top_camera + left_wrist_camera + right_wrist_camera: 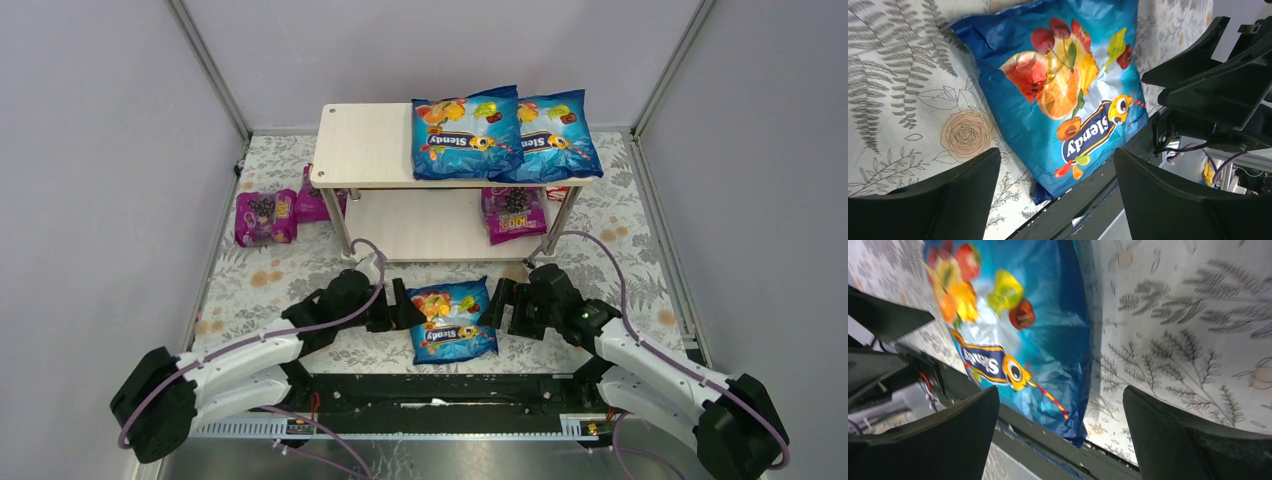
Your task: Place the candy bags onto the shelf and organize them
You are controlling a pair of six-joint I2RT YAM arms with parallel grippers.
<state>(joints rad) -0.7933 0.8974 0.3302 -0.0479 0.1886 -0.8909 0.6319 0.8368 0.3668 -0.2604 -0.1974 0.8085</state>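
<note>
A blue Slendy candy bag (pixel 453 320) lies flat on the floral mat near the front edge, between my two grippers. My left gripper (pixel 408 314) is open and empty just left of it; the left wrist view shows the bag (pixel 1068 95) ahead of its open jaws (pixel 1058 200). My right gripper (pixel 497 303) is open and empty just right of the bag, which also shows in the right wrist view (pixel 1018 330) ahead of those jaws (pixel 1060 435). The wooden shelf (pixel 360 150) holds two blue bags (pixel 465 135) (pixel 555 135) on top and one magenta bag (pixel 513 213) on its lower board.
Two magenta bags (pixel 265 217) (pixel 318 200) lie on the mat left of the shelf. A dark rail (pixel 440 390) runs along the table's front edge right in front of the blue bag. Grey walls enclose the mat on three sides.
</note>
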